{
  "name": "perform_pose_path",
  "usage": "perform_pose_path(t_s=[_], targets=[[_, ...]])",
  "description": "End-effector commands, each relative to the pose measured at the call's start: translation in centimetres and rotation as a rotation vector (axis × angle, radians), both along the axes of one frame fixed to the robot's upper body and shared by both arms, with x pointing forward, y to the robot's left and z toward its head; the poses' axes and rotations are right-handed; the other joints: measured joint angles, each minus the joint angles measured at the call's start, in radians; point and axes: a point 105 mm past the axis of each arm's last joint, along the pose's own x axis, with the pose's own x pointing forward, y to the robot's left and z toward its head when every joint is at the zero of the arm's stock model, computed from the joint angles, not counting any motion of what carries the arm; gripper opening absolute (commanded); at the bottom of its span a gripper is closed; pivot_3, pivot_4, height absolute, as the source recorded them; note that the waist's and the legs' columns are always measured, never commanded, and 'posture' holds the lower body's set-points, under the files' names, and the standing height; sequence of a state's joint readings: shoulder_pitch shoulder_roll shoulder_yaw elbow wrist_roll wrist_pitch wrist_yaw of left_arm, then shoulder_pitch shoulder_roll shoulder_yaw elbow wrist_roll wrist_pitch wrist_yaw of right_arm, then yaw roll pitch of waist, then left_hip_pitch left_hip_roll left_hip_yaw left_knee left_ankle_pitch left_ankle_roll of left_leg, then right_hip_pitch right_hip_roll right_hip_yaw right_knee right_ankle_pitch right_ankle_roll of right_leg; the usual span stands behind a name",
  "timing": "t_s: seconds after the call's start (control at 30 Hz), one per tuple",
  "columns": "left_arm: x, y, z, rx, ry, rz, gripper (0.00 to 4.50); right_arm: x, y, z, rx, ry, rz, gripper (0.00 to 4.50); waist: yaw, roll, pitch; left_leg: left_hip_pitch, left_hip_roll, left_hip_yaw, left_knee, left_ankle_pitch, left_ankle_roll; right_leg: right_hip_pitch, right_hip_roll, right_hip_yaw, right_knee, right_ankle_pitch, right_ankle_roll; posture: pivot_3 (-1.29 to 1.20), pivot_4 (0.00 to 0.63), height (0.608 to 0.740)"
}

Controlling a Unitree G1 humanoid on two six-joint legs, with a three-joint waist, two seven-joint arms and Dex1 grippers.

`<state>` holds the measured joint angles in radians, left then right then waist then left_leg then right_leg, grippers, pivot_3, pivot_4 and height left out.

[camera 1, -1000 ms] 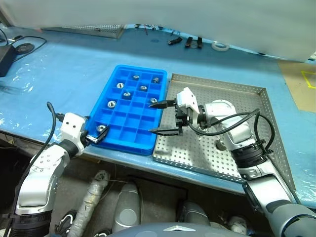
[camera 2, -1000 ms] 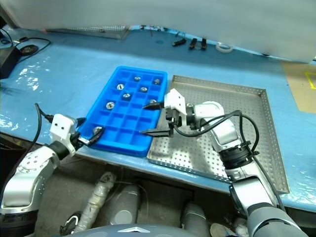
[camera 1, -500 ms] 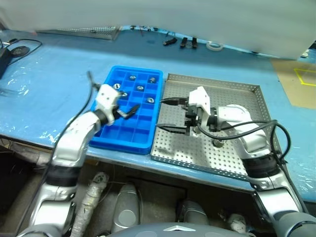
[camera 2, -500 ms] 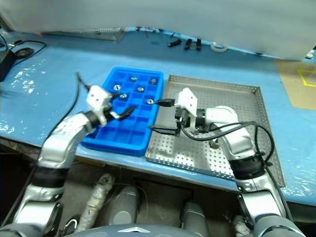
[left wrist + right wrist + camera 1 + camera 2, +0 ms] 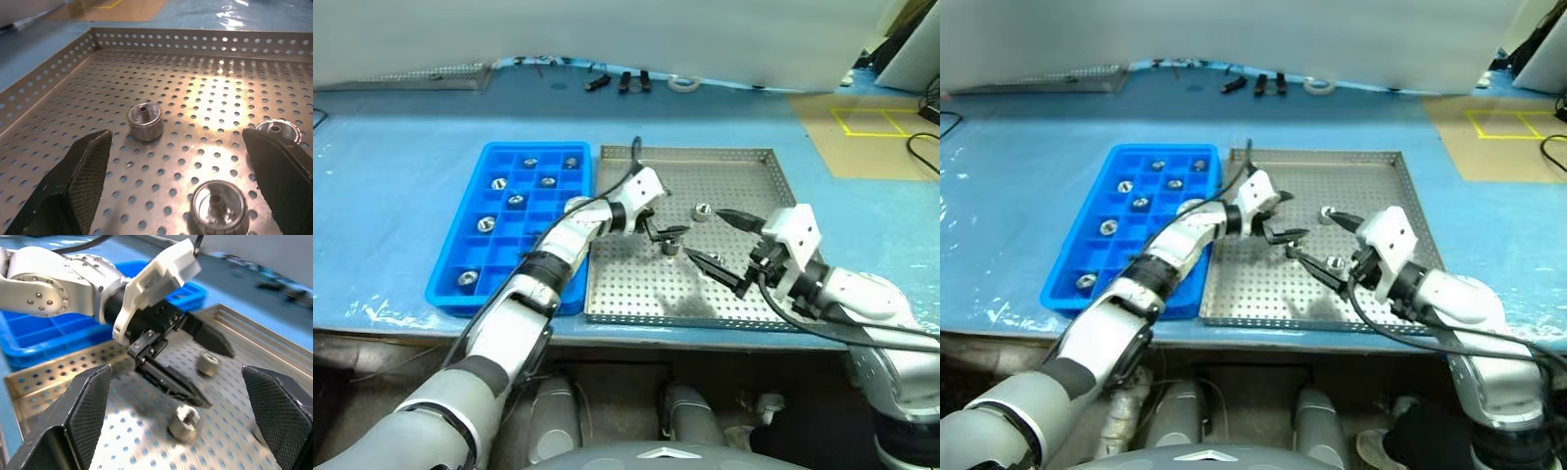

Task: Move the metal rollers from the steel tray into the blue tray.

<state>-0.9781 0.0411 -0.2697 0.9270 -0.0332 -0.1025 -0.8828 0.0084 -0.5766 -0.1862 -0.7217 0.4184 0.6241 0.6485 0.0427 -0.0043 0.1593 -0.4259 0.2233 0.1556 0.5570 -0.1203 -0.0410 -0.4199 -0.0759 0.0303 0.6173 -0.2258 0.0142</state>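
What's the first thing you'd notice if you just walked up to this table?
Two robot arms meet over the steel tray, the left gripper and right gripper both with fingers open, facing each other. A few shiny metal rollers sit loose on the tray's dotted floor between them. Beside it lies the blue tray, with more rollers in its little squares.

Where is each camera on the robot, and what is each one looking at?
Head eyes: look down on the blue tray and steel tray; both arms show.
Left wrist: looks along the open left end effector at three metal rollers.
Right wrist: looks between the open right end effector fingers at the left end effector.
Shared: both wrist views show the steel tray and rollers.
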Motion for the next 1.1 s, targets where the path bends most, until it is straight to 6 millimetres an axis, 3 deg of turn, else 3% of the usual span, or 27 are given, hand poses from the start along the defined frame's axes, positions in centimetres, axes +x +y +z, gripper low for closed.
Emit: perform_pose_path(t_s=[0.03,0.33,0.73,0.83,1.03,1.1], targets=[[0.2,-0.4,0.2,0.036,-0.020,-0.036,4.49,-1.1,0.3,1.1,0.021,-0.052,-0.038,4.50,-0.018,0.000,0.000,0.001,0.000,0.001,0.000,0.000,0.000,0.000,0.000,0.001,0.000,0.000,0.000,-0.42,0.150,0.740],[0.1,0.9,-2.5,0.171,0.052,-0.059,4.49,-1.8,0.0,0.4,0.033,-0.031,-0.097,4.50,-0.033,0.000,0.000,0.003,-0.001,0.002,0.000,-0.003,0.005,0.006,-0.001,0.001,-0.008,0.000,0.000,-0.45,0.150,0.740],[-1.3,0.0,-4.6,0.151,0.109,-0.078,4.49,-1.5,0.1,0.2,0.029,-0.025,-0.088,4.50,-0.030,0.000,0.000,0.007,-0.001,0.007,0.000,-0.007,0.011,0.012,-0.005,0.001,-0.012,0.000,0.001,-0.43,0.150,0.740],[-1.3,0.2,-4.5,0.137,0.104,-0.075,3.87,-1.5,0.3,0.1,0.036,-0.018,-0.085,4.50,-0.030,0.000,0.000,0.010,-0.001,0.008,0.000,-0.007,0.011,0.014,-0.006,0.001,-0.012,0.000,0.001,-0.42,0.150,0.740],[-0.5,0.7,-4.2,0.136,0.090,-0.020,1.90,-1.3,0.4,0.0,0.034,-0.015,-0.077,4.50,-0.030,0.000,0.000,0.009,-0.002,0.008,-0.001,-0.007,0.011,0.013,-0.006,0.001,-0.013,-0.001,0.002,-0.41,0.150,0.740],[-0.3,0.8,-4.1,0.135,0.090,-0.011,1.77,-1.2,0.4,0.0,0.033,-0.016,-0.072,4.50,-0.030,0.000,0.000,0.009,-0.002,0.008,-0.002,-0.007,0.011,0.013,-0.006,0.001,-0.014,-0.001,0.002,-0.40,0.150,0.740]])
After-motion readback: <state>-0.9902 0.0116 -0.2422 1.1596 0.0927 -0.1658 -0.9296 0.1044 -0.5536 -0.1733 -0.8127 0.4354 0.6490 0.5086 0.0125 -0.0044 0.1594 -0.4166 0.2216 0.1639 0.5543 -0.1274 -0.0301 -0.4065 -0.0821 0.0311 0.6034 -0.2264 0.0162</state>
